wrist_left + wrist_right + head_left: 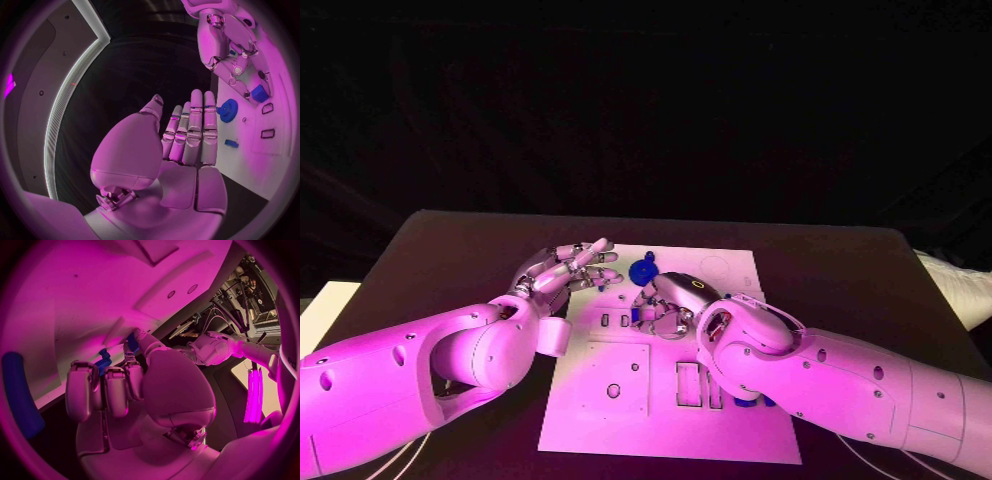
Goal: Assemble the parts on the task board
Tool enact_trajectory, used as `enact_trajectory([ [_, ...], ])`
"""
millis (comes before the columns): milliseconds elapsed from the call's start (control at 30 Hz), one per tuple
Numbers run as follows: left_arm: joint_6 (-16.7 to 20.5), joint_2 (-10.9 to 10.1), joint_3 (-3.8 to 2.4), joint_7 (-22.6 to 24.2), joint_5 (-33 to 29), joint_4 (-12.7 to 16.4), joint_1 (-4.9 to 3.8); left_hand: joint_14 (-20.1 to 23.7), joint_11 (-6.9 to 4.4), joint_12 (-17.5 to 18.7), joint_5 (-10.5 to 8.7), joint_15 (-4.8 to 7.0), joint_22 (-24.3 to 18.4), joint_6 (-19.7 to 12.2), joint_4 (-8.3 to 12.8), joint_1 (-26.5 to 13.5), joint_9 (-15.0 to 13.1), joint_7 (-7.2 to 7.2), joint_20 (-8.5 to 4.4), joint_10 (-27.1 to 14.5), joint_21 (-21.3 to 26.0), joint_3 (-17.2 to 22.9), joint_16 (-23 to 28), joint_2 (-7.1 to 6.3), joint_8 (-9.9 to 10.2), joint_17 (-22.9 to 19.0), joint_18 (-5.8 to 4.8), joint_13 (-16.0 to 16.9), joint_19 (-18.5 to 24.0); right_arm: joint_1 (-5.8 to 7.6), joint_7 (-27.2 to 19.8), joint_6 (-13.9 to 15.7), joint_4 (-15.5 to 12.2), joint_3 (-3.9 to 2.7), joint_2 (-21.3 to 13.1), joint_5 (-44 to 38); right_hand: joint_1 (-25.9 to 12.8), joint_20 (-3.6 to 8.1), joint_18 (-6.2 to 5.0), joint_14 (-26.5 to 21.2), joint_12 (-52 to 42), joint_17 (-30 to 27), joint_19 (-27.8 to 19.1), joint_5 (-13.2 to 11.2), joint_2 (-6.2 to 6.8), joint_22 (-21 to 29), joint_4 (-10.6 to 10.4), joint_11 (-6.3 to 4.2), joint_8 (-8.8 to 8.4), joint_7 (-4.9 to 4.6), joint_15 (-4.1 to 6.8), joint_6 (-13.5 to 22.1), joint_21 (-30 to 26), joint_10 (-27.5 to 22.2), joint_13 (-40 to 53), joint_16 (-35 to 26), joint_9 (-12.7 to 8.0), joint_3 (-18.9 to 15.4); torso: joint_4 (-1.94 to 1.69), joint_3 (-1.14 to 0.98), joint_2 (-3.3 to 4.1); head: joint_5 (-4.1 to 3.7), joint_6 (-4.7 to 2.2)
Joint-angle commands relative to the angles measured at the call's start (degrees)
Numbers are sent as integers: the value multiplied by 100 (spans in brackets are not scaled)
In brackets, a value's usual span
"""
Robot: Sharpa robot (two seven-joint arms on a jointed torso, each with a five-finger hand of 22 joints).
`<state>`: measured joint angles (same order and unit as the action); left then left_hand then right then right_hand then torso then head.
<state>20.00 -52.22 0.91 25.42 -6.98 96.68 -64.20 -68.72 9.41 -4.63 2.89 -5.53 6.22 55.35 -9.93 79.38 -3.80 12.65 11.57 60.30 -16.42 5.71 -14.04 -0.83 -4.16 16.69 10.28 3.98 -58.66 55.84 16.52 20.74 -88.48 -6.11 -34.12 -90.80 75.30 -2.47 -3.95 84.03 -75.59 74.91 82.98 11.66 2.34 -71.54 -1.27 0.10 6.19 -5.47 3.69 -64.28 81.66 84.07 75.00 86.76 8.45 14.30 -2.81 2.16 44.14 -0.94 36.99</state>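
Head view: right hand, fingers curled above the task board, fingertips at a small blue part; whether they grip it or only touch it cannot be told. Right wrist view: fingers bent above the white board, blue part at the tips, a second ribbed blue piece just beside them. Left hand: released, fingers straight and together, holding nothing, hovering at the board's far left corner. Blue gear: on the board between the two hands. Left wrist view: gear just beyond the fingertips; small blue block near it. Board recesses: rectangular slots near the front, contents unclear. Black table: open margin left, right and beyond the board.
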Motion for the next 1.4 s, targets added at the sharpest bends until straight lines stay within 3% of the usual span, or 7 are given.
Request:
enact_trajectory([
  [33,-90,15,-3,34,-12,17,-4,27,-3,30,7,-9,-8,-16,34,3,-1,29,29,-9,19,14,10,36,26,5,19,7,17,-32,157,-289,7,27,-8,-134,-58,-12,30,468,17,897,-29,15,26,8,-15,56,-34,-5,-28,-21,-25,13,567,-31,-7,-40,2,1,-2,-2,3],
  [500,-89,29,-3,26,-12,10,-3,27,-3,31,8,-9,-8,-16,36,4,-1,30,29,-9,19,15,10,38,26,8,19,7,17,-44,224,-369,-24,40,-30,-167,-193,-66,26,469,230,892,-45,1,215,40,-59,146,-227,-115,-100,216,-51,-99,447,-38,-75,-139,7,-2,0,1,-3],
  [767,-94,28,-3,8,-12,4,-3,29,-2,33,8,-8,-9,-17,43,12,-1,32,29,-10,19,22,10,47,27,13,19,7,16,-46,247,-225,-20,45,-22,-169,-231,-133,21,454,481,842,-62,-23,287,65,-96,230,-272,-209,-173,508,-70,-235,297,-74,-154,-186,0,-2,-2,-10,-5],
  [1167,-97,27,-3,0,-12,2,-3,29,-2,33,8,-8,-9,-17,43,12,-1,32,29,-10,19,22,10,47,27,13,19,7,16,-47,255,-21,-30,53,-26,-152,-273,-187,14,441,759,798,-79,-64,358,91,-164,282,-264,-259,-221,757,-89,-382,116,-110,-210,-288,9,-3,4,-5,-6],
  [1400,-117,29,-3,-7,-12,-16,-3,30,-1,35,8,-8,-10,-19,50,18,-1,33,29,-12,19,26,10,53,28,19,19,7,15,-66,37,462,-118,56,-96,-104,-344,-204,14,438,777,790,-79,-75,439,87,-256,297,-256,-271,-236,849,-89,-393,94,-120,-226,-443,-1,-9,1,-8,5],
])
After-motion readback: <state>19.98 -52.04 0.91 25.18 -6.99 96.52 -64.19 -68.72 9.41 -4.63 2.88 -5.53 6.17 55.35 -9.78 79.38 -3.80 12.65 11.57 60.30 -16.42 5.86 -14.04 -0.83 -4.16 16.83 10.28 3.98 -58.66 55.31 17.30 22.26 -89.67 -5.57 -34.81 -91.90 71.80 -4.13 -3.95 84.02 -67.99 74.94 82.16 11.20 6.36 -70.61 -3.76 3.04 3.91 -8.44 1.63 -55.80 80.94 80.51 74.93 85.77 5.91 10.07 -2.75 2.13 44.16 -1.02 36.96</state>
